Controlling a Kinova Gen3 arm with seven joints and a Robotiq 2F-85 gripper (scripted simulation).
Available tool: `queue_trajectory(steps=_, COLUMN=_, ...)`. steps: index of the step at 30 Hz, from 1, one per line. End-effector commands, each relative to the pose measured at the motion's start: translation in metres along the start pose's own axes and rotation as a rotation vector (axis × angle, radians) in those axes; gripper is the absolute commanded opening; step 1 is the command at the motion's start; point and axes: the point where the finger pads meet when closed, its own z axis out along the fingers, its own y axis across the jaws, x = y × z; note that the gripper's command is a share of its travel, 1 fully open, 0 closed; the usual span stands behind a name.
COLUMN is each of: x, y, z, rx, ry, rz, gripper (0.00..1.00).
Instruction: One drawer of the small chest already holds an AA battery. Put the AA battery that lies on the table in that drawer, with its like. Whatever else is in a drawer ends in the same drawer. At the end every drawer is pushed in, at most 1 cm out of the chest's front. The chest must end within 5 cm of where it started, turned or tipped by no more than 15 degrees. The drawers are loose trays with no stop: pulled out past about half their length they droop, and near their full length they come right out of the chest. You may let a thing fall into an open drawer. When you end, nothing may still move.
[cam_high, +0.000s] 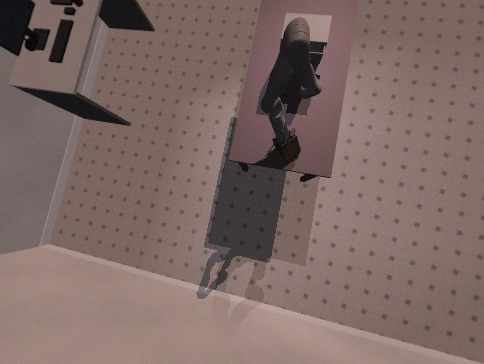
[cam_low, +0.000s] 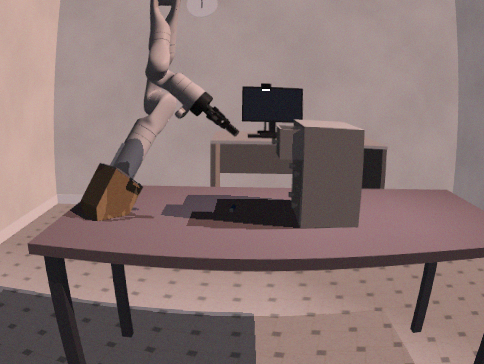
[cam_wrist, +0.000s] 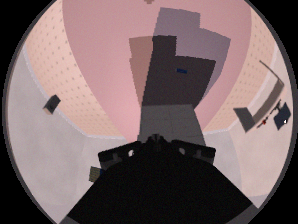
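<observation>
Evidently the hand (cam_high: 318, 77) (cam_low: 236, 132) (cam_wrist: 155, 138) was closed on nothing, perhaps for nudging the open drawer (cam_high: 317, 49) (cam_low: 286, 142). The battery (cam_low: 233, 208) (cam_wrist: 182, 71) awaited pickup.

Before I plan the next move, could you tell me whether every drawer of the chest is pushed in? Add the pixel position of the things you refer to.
No, the top drawer (cam_low: 285, 142) sticks out of the front of the chest (cam_low: 330, 175).

Dim and pinkish overall, lit from above, apparently beyond the end of the counter (cam_high: 320, 140) (cam_low: 400, 230) (cam_wrist: 100, 50) nearer the chest (cam_high: 320, 27) (cam_low: 330, 175) (cam_wrist: 170, 122). Falls into overlapping, hard-edged shadows toward the opposite short edge, hinting at several lights. Slightly grainy, soft in fine detail. Bows along the counter's near long edge in the exterior view; curves strongly along both long edges in the wrist view, black-cornered.
</observation>
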Motion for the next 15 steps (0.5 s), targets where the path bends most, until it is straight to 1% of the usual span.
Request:
queue_trajectory(steps=1, x=-0.001, y=0.002, z=0.004, rx=-0.008, ry=0.003, rz=-0.003, gripper=0.0)
queue_trajectory(steps=5, x=-0.004, y=0.002, z=0.011, rx=-0.008, ry=0.003, rz=-0.003, gripper=0.0)
queue_trajectory(steps=15, x=-0.016, y=0.003, z=0.042, rx=-0.008, ry=0.003, rz=-0.003, gripper=0.0)
